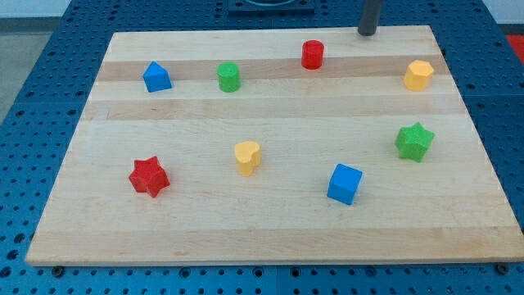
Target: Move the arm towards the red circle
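The red circle point(312, 55) is a short red cylinder near the view's top, a little right of centre, on the wooden board point(270, 238). My tip point(366, 33) is the lower end of a dark rod that comes down at the board's top edge. It stands to the right of the red circle and slightly above it in the view, with a clear gap between them. It touches no block.
A green cylinder point(228, 77) and a blue triangular block point(156, 77) lie left of the red circle. A yellow hexagon point(418, 74), green star point(414, 141), blue cube point(345, 183), yellow heart point(247, 156) and red star point(149, 176) are spread over the board.
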